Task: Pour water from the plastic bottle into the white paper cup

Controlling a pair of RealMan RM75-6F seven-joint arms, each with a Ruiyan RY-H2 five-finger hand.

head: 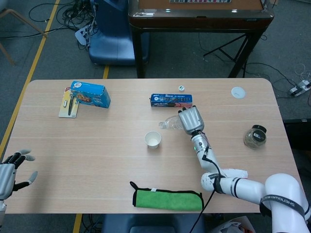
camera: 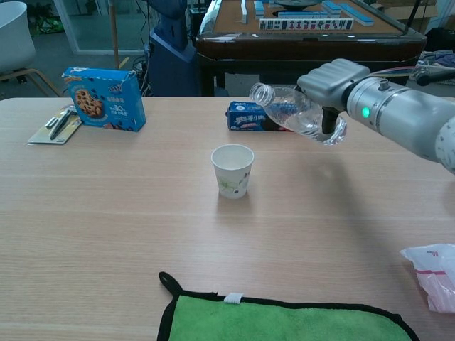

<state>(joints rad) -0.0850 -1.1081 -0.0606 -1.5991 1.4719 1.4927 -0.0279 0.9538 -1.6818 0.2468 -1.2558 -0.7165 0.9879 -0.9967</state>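
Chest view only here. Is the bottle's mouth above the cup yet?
Observer: No. In the head view, the mouth of the plastic bottle is short of the white paper cup, beyond it and to its right.
Operator: And my other hand?
Observer: The left hand is at the frame's lower left, fingers spread, holding nothing.
Operator: Anything right of the bottle?
Observer: A dark-lidded glass jar stands there.
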